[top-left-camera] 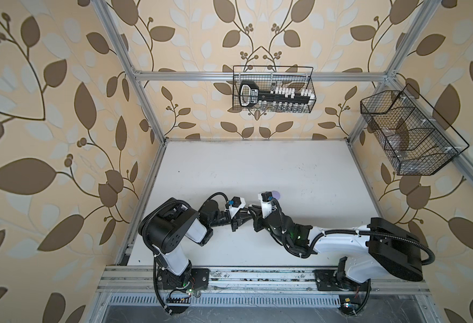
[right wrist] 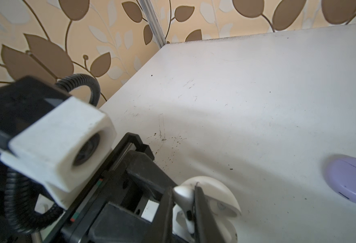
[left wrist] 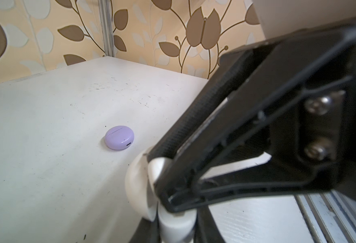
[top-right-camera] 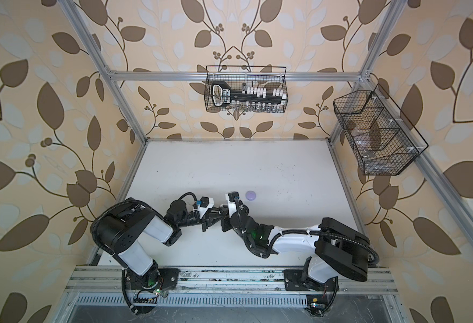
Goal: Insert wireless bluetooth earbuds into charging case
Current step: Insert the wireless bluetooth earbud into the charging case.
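Observation:
A white charging case stands open, its lid point(right wrist: 213, 189) tipped back, and my left gripper point(left wrist: 178, 231) is shut on its base point(left wrist: 173, 223). My right gripper point(right wrist: 183, 190) is shut on a white earbud point(right wrist: 184, 197), stem down, right over the case's open cavity. In both top views the two grippers point(top-left-camera: 243, 216) point(top-right-camera: 224, 214) meet tip to tip above the table's near middle, hiding the white case. A closed lavender case point(left wrist: 119, 140) point(right wrist: 353, 181) point(top-right-camera: 251, 195) lies flat on the table just behind them. No other earbud shows.
The left wrist camera block point(right wrist: 57, 143) sits close beside my right gripper. A wire basket point(top-left-camera: 274, 89) with a black tool hangs on the back rail. Another wire basket point(top-left-camera: 408, 134) hangs on the right frame. The aluminium base rail point(top-left-camera: 257, 276) runs along the front.

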`<move>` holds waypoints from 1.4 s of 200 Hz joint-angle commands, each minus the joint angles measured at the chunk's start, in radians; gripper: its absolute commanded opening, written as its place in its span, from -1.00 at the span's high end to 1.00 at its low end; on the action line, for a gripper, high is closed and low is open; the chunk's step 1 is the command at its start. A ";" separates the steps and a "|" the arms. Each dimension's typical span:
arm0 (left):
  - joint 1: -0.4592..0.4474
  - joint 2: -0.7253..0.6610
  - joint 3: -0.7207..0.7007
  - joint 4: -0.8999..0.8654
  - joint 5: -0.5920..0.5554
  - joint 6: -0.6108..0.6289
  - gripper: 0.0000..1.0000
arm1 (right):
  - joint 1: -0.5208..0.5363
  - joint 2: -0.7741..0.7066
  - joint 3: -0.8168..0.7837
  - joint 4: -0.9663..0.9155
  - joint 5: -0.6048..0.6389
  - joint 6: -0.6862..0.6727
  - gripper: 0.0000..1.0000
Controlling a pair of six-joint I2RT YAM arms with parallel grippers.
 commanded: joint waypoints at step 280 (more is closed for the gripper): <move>0.007 -0.003 0.000 0.064 -0.002 0.000 0.91 | 0.029 -0.055 -0.029 -0.046 0.003 -0.011 0.51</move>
